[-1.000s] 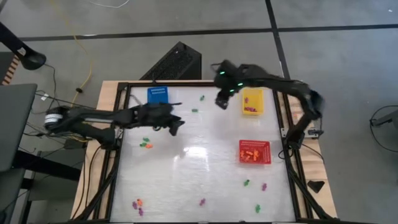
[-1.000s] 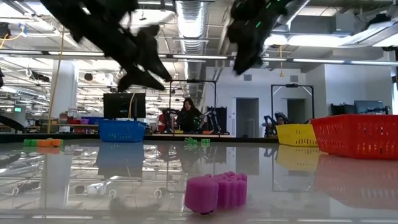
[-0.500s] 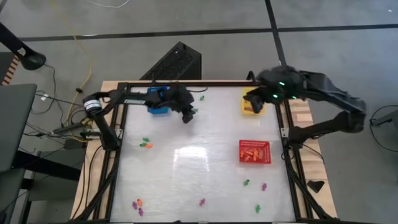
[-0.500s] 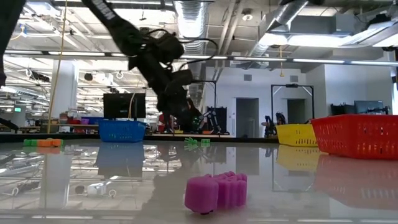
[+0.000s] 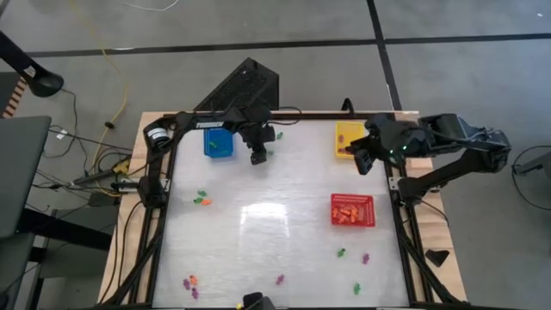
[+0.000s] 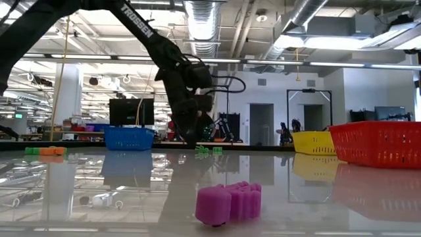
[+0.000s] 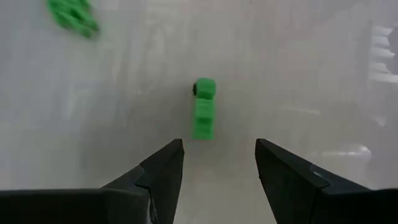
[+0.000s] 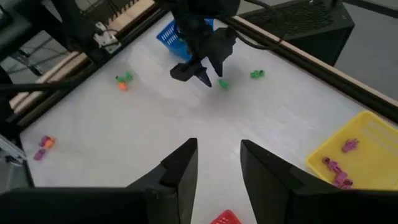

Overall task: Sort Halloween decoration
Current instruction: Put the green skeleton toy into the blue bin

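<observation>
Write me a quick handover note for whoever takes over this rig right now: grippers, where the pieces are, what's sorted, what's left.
Left gripper: open, empty, just above a green piece near the blue basket; a second green piece lies nearby.
Right gripper: open, empty, beside the yellow basket.
Done: purple pieces are in the yellow basket, orange pieces in the red basket.
Left: loose pieces at the table's left side, more along the near edge. The blue basket has a green piece in it.

Bright overhead room lighting, glare patch seen on glossy table [image 5: 267, 211], reflections mirrored in low view, green piece [image 7: 73, 14] blurred at wrist-view edge
</observation>
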`<state>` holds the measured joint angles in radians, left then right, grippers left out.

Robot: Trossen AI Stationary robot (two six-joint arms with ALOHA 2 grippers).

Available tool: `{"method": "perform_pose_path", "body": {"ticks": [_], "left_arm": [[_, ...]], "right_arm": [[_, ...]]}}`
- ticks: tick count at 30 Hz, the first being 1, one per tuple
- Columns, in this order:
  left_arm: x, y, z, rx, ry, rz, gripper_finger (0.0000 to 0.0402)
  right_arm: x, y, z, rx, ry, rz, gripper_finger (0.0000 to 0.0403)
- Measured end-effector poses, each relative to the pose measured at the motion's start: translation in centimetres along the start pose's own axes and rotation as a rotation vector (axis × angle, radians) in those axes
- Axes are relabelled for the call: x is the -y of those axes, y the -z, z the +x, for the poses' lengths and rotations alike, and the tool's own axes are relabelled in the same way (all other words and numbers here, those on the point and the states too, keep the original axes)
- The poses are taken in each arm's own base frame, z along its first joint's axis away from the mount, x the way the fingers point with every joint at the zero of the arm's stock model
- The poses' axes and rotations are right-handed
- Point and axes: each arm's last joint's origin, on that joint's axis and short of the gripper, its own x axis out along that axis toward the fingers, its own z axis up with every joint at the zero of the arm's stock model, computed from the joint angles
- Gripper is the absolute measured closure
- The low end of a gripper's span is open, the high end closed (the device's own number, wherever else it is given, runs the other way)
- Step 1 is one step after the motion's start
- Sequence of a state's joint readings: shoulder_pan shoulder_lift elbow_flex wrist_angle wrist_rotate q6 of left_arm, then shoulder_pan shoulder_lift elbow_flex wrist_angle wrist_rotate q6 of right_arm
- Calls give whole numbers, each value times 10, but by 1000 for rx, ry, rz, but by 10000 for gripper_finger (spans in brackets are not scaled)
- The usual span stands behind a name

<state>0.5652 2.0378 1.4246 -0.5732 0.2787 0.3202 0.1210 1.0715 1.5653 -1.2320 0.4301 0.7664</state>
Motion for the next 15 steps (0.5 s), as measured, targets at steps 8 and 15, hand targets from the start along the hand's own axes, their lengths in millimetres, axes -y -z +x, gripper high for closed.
{"method": "perform_pose_path", "body": {"ticks": [8, 15], "left_arm": [[13, -4, 14, -8, -23, 21, 212], [15, -14, 17, 56, -194, -55, 212]], "right_arm": [[-11, 7, 9, -44, 19, -36, 251], [-14, 8, 10, -53, 12, -26, 251]]}}
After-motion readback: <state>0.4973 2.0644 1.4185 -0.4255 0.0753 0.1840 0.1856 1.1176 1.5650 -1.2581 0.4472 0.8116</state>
